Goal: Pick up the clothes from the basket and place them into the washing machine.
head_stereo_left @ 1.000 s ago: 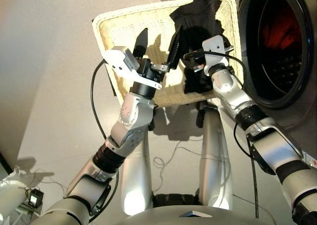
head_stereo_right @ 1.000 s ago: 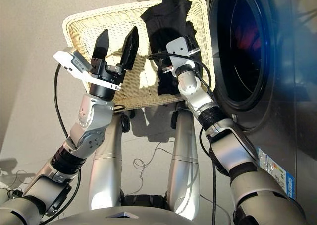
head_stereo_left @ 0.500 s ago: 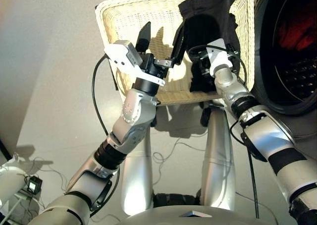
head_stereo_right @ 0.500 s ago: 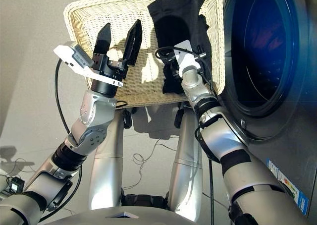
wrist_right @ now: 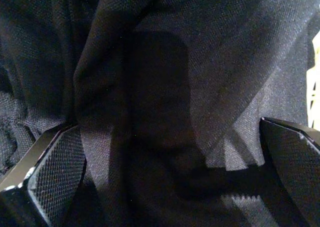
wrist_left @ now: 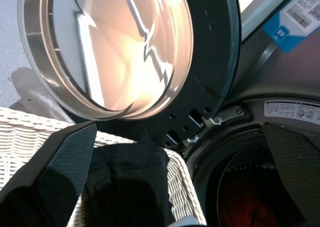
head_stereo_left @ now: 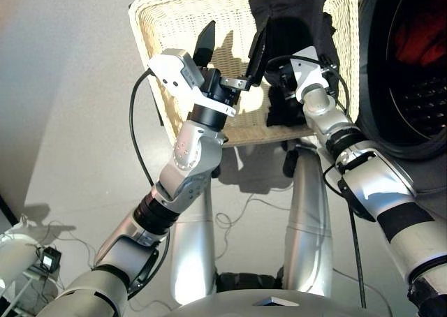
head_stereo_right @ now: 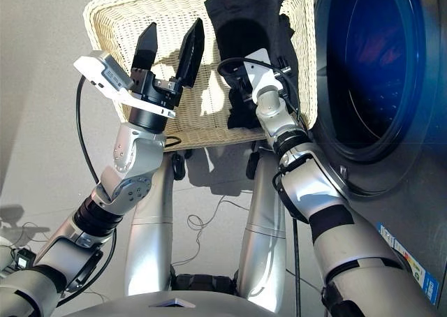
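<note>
One black garment left in basket; right gripper wide apart against it. Left gripper wide, empty, above basket. Red cloth in washer.

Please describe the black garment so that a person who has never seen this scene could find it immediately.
Start at the washing machine with its round dark opening; directly beside it lies the basket of pale woven wicker. The black garment is crumpled in the basket's end nearest the machine, under the right gripper. It is the only cloth in the basket; the red-orange garment already lies inside the drum.
</note>
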Motion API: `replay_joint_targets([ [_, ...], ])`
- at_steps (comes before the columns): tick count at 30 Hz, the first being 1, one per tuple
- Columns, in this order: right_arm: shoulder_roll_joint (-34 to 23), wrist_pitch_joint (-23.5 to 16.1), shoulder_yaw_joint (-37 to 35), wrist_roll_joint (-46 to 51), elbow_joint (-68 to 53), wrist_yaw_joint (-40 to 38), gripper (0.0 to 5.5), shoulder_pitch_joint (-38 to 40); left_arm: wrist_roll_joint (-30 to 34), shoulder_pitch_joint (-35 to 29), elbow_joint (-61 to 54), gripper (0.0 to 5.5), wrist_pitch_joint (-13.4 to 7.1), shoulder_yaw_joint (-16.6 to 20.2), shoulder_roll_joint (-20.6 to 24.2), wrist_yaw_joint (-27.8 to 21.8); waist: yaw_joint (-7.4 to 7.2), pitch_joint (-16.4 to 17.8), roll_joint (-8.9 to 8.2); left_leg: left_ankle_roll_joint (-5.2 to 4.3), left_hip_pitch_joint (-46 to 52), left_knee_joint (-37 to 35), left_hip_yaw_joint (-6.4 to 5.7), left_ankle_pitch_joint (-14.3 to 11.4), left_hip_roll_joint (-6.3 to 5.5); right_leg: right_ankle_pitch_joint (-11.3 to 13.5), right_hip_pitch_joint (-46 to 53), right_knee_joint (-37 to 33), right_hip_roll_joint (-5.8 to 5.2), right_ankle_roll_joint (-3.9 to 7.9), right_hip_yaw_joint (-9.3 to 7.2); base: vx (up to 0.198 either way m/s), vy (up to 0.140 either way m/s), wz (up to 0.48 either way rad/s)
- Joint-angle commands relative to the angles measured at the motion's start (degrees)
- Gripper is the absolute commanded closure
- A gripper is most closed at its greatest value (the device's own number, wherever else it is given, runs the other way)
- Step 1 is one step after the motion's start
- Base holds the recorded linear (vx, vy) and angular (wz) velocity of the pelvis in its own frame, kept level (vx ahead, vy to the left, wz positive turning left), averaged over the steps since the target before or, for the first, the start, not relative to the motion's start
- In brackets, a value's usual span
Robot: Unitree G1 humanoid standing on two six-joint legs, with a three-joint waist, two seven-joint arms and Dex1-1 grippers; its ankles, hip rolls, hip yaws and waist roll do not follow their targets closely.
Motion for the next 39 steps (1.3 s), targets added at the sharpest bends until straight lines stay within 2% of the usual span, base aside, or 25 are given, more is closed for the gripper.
replay_joint_targets([
  [1, 0.17, 1.11, 0.04, 1.04, 3.38, -1.73, 5.50, -1.74, 2.86, -0.56, -8.54, 0.00, -2.32, 0.57, 0.86, -0.21, 2.36, -0.68, 3.75, -0.95, -1.64, 2.35, -0.26, 0.30, 0.96, -5.01, 1.76, 2.93, -0.50, 3.87, 0.53, 0.000, 0.000, 0.000],
  [9, 0.56, 0.28, -0.33, 3.32, 1.60, -1.65, 5.50, -0.63, 2.30, -0.41, -8.59, 0.00, -2.30, 0.92, 1.19, 0.07, 1.85, -0.68, 2.97, -0.83, -1.55, 2.64, -0.24, -0.01, 0.87, -5.21, 1.84, 3.22, -0.26, 3.72, 0.53, 0.000, 0.000, 0.000],
  [11, 0.47, -0.47, -0.66, 5.23, -0.47, -1.33, 4.96, 0.49, 2.17, -0.56, -8.42, 0.00, -2.49, 1.03, 1.39, 0.01, 1.56, -0.68, 2.60, -0.88, -1.45, 2.89, -0.39, -0.07, 0.98, -5.36, 2.03, 3.32, -0.22, 3.70, 0.47, 0.000, 0.000, 0.000],
  [12, 0.26, -1.05, -0.80, 6.35, -1.73, -1.23, 5.00, 1.09, 2.02, -0.62, -8.38, 0.00, -2.63, 1.11, 1.47, -0.12, 1.43, -0.68, 2.41, -0.88, -1.45, 3.00, -0.50, -0.11, 1.00, -5.45, 2.07, 3.45, -0.20, 3.64, 0.45, 0.000, 0.000, 0.000],
  [13, -0.17, -1.59, -0.73, 7.23, -3.32, -1.03, 5.50, 1.86, 1.88, -0.56, -8.40, 0.00, -2.72, 1.08, 1.54, -0.26, 1.28, -0.68, 2.26, -0.91, -1.37, 3.10, -0.57, -0.15, 1.01, -5.55, 2.17, 3.63, -0.18, 3.62, 0.38, 0.000, 0.000, 0.000],
  [19, -5.41, -4.69, -2.94, 9.14, -15.50, -1.89, 5.50, 9.58, 1.85, 0.71, -8.32, 0.00, -3.18, 1.63, 2.47, -0.90, -0.04, -0.68, 1.12, -1.04, -1.06, 2.98, -1.04, 0.03, 1.01, -5.59, 2.78, 3.64, -0.22, 3.69, 0.20, 0.000, 0.000, 0.000],
  [23, -8.28, -6.96, -6.41, 10.09, -23.86, -3.54, 5.50, 14.85, 2.29, 1.59, -8.51, 0.00, -3.43, 2.43, 2.96, -0.87, -0.80, -0.68, 0.60, -1.05, -0.96, 2.83, -1.14, 0.09, 1.06, -5.60, 2.78, 3.66, -0.21, 3.72, 0.13, 0.000, 0.000, 0.000],
  [24, -9.87, -8.46, -8.94, 9.95, -29.59, -4.31, 5.50, 18.28, 2.62, 2.23, -8.54, 0.00, -3.52, 3.13, 3.22, -0.92, -1.22, -0.68, 0.36, -1.10, -1.00, 2.92, -1.26, 0.12, 1.07, -5.67, 2.74, 3.75, -0.19, 3.67, 0.04, 0.000, 0.000, 0.000],
  [28, -12.08, -13.03, -17.55, 8.38, -40.62, -9.30, 5.50, 25.49, 3.11, 3.42, -8.85, 0.00, -4.24, 4.23, 3.36, -0.74, -2.16, -0.68, -0.15, -1.01, -1.01, 3.24, -1.42, -0.06, 1.19, -6.04, 2.67, 4.10, -0.03, 3.78, -0.04, 0.000, 0.000, 0.000],
  [32, -11.74, -15.74, -25.36, 4.75, -44.14, -18.08, 5.50, 28.05, 2.39, 3.50, -9.13, 0.00, -5.17, 4.59, 3.44, -0.24, -2.63, -0.68, -0.27, -0.91, -0.82, 3.70, -1.54, -0.52, 1.16, -6.48, 2.87, 4.69, 0.10, 3.88, 0.00, 0.000, 0.000, 0.000],
  [36, -13.44, -13.56, -29.21, -5.43, -40.72, -30.09, 5.50, 26.61, 3.06, 3.24, -10.05, 0.00, -5.55, 4.32, 4.14, 1.02, -2.40, -0.68, 0.02, -0.84, -0.87, 4.15, -1.58, -0.90, 1.06, -6.79, 2.97, 5.01, 0.16, 4.08, -0.07, 0.000, 0.000, 0.000],
  [39, -14.29, -12.52, -32.36, -4.63, -35.71, -34.52, 5.50, 23.89, 2.70, 2.61, -10.04, 0.00, -5.47, 3.79, 4.15, 1.32, -2.11, -0.68, 0.39, -0.83, -0.95, 4.32, -1.62, -1.01, 0.97, -6.96, 2.95, 5.37, 0.12, 4.12, -0.06, 0.000, 0.000, 0.000],
])
